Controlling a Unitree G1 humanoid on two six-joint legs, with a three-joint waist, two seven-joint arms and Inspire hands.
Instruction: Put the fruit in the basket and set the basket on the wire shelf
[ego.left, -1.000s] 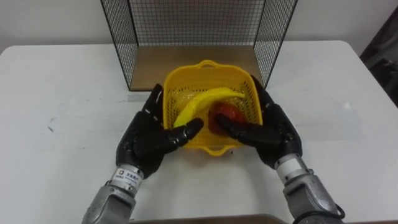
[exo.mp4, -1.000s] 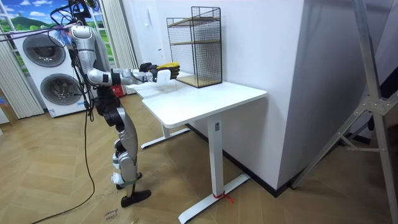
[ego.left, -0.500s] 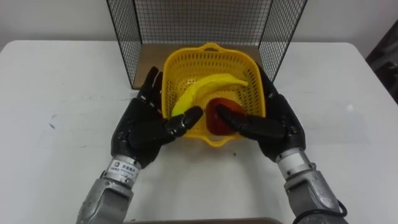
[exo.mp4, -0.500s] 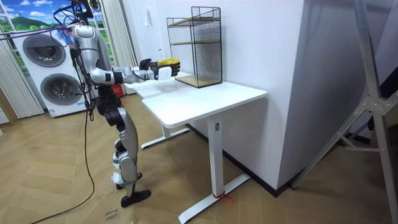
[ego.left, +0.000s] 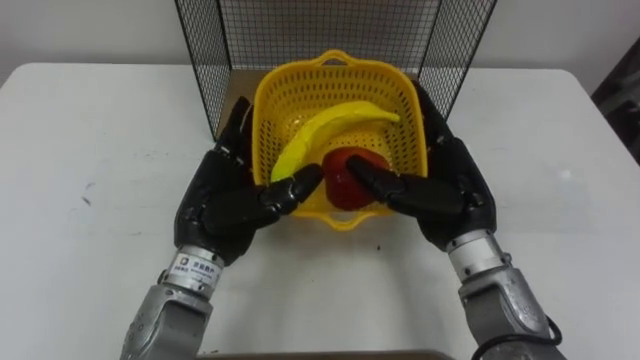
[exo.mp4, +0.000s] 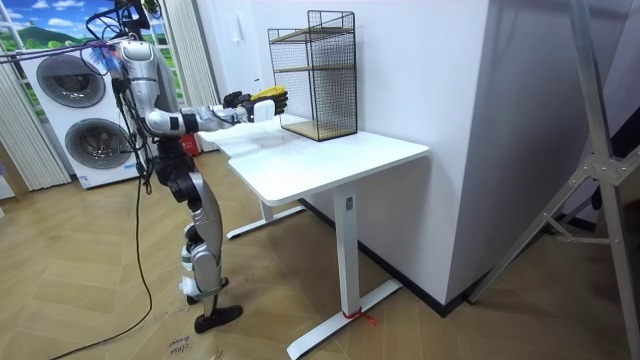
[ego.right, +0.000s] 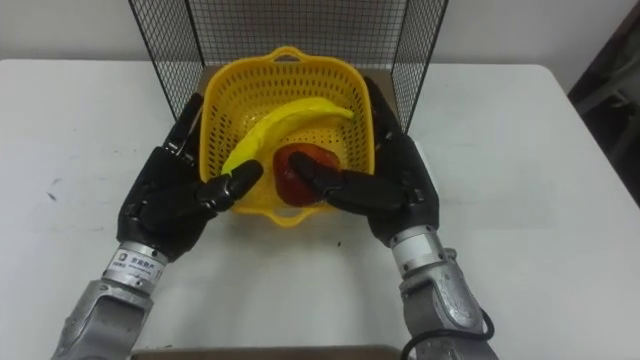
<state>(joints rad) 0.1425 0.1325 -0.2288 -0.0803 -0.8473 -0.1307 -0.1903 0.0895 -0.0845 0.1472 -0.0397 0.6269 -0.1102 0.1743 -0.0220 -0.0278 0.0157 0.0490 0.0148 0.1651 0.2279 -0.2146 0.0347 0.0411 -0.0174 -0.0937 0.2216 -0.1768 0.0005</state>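
In the last second the basket (ego.left: 300, 100) has gone forward and up. Its far handle, earlier short of the wire shelf (ego.left: 320, 25), now sits in the shelf's mouth between the mesh sides and hides the wooden floor that showed before. The fruit is already loaded, so what is left is probably to push the basket in and set it down. The left robot hand (ego.left: 225, 200) and right robot hand (ego.left: 450, 195) clamp it from either side, fingers along the walls and thumbs hooked over the near rim. The room view shows it held clear of the tabletop (ego.left: 90, 130). Its handle-to-handle axis points straight into the shelf. Inside, the banana (ego.left: 335, 125) lies diagonally from near left to far right, beside the apple (ego.left: 345, 175).
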